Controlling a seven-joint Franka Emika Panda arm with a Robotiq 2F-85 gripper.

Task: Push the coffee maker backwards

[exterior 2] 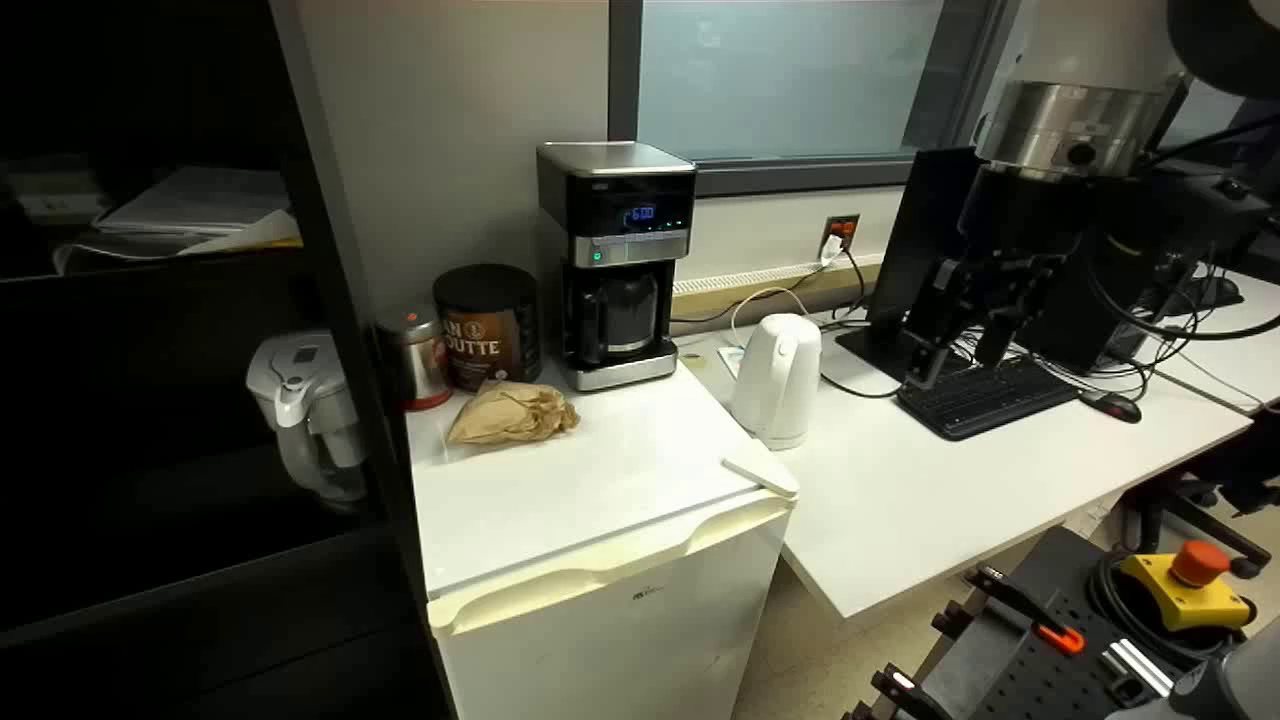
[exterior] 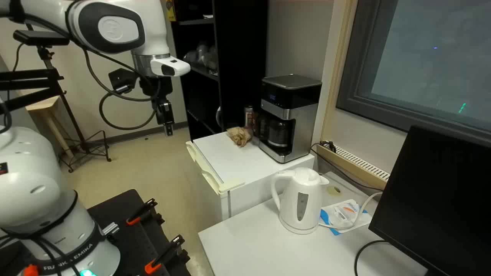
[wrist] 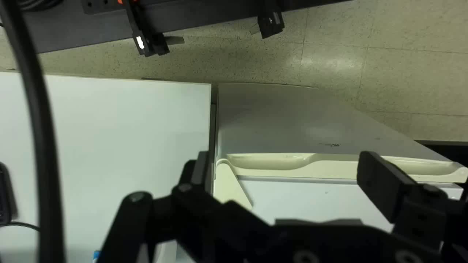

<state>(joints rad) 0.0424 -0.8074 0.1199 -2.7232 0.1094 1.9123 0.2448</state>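
Two black fingers (wrist: 378,188) of the gripper (wrist: 287,171) stand wide apart in the wrist view, and between them show the top and handle trim (wrist: 329,171) of a small white fridge (wrist: 310,197). The gripper hangs in the air, pointing down, under the white arm (exterior: 115,15). Well apart from it is the coffee maker (exterior: 289,115): in an exterior view it appears right of the gripper, close to the wall (exterior: 299,42), and in an exterior view where its display (exterior 2: 640,213) reads 6:00, it appears left of centre and the gripper on the right. It stands upright on the fridge, toward the rear, its dark glass carafe (exterior 2: 630,310) seated low in the front. Just beside it is a black coffee tub (exterior 2: 490,330), then a metal canister (exterior 2: 415,360), with a crumpled paper bag (exterior 2: 515,412) lying in front of these two. A white kettle (exterior 2: 775,370) stands upright on the desk (exterior 2: 870,530) just beside the fridge; farther along that desk are a monitor (exterior: 433,184), a keyboard (exterior 2: 1000,395) and a mouse (exterior 2: 1110,405). Black shelving (exterior: 241,57) rises on the fridge's opposite side, a water pitcher (exterior 2: 310,410) sitting inside it. Clamps (exterior: 167,255) are fixed to the black platform (exterior: 115,203) by the arm's base (exterior: 73,226).
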